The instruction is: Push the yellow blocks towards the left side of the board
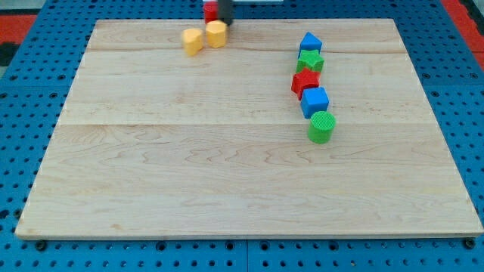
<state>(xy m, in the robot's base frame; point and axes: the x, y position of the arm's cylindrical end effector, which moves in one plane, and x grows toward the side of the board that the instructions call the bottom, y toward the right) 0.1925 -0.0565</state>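
Camera view: my tip (pixel 225 23) touches the right yellow block (pixel 216 34) near the desk's (pixel 227 189) top edge. Beside it sits the second yellow block (pixel 193 41). I have no hand, only a rod.

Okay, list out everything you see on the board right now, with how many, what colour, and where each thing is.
yellow blocks: 2, yellow, near the view's top edge left of centre, side by side and touching or nearly so: one, the other
red block at top: 1, red, at the top edge, partly cut off, shape unclear
blue blocks: 2, blue, in the column at the view's right: top and fourth down
green star block: 1, green, second in the column
red star block: 1, red, third in the column
green cylinder: 1, green, bottom of the column
board: 1, pale wood, on a blue pegboard
my tip: 1, dark rod, its end just above and right of the yellow blocks
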